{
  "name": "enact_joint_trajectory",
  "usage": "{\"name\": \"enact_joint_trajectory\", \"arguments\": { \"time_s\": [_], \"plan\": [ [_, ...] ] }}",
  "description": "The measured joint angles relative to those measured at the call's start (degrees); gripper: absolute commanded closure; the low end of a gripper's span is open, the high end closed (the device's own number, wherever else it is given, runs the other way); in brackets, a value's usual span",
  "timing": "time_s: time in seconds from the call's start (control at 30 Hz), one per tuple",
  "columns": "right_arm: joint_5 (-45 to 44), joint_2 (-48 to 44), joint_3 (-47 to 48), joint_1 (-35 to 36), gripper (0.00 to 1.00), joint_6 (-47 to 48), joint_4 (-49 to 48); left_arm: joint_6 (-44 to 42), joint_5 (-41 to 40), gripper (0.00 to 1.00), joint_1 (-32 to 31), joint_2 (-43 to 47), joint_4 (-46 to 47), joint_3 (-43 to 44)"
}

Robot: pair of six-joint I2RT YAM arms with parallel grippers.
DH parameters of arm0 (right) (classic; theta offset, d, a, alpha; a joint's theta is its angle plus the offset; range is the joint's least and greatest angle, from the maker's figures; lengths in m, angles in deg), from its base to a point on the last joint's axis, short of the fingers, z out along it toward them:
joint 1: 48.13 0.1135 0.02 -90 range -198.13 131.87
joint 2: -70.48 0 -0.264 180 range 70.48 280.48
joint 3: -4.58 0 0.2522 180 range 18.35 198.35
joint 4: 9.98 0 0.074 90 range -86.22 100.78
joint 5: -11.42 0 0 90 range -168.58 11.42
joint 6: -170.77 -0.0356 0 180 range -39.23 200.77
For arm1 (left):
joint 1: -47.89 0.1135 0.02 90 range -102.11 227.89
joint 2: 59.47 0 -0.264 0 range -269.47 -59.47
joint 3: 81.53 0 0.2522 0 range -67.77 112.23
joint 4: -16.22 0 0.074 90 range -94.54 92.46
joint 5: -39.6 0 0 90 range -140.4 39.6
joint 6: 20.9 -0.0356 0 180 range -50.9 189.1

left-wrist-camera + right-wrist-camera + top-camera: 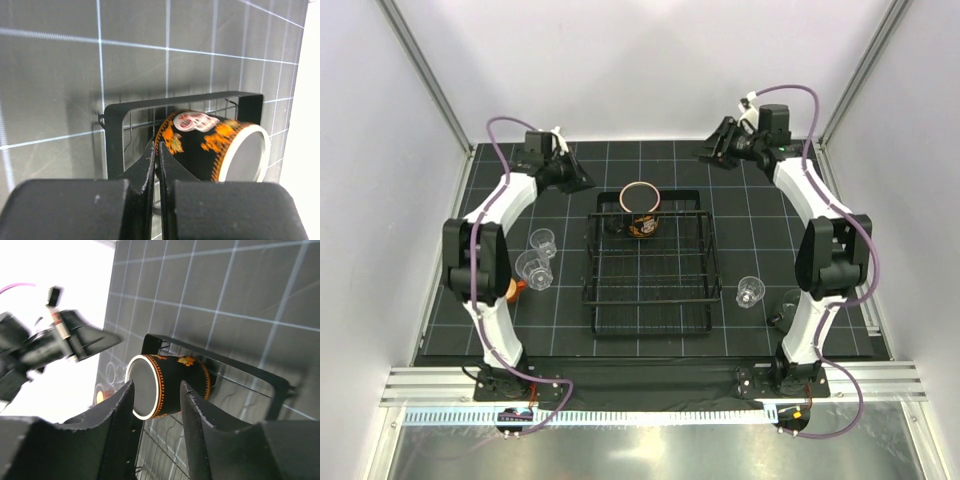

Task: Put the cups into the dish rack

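The black wire dish rack (650,300) lies mid-table. A large dark mug with orange patterning (641,210) stands in its far end, also seen in the left wrist view (210,145) and the right wrist view (175,382). My left gripper (576,178) hovers off the rack's far left corner, shut on nothing (157,146). My right gripper (712,152) hangs over the far right, open and empty (157,385). Two clear cups (542,242) (532,268) and an orange cup (512,290) sit left of the rack. A third clear cup (751,291) sits on the right.
A grey-green cup (790,300) is partly hidden behind the right arm's base link. White walls with metal frame posts enclose the black gridded mat (650,165). The left arm's elbow (470,245) stands close to the cups on the left.
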Motion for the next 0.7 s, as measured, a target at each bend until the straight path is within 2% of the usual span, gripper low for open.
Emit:
{"name": "enact_joint_trajectory", "arguments": {
  "time_s": [0.2, 0.43, 0.7],
  "plan": [
    [3.76, 4.33, 1.33, 3.15, 0.57, -1.57, -1.57, 6.1, 0.92, 1.0, -2.34, -6.14, 1.53, 1.4],
    [6.16, 7.41, 1.55, 6.93, 0.57, -3.04, -3.45, 8.13, 2.78, 0.99, -5.7, -6.51, 3.48, 2.54],
    [6.8, 10.73, 1.55, 9.64, 0.58, -4.94, -4.74, 8.66, 5.57, 0.99, -5.57, -7.8, 2.54, 2.73]
  ]
}}
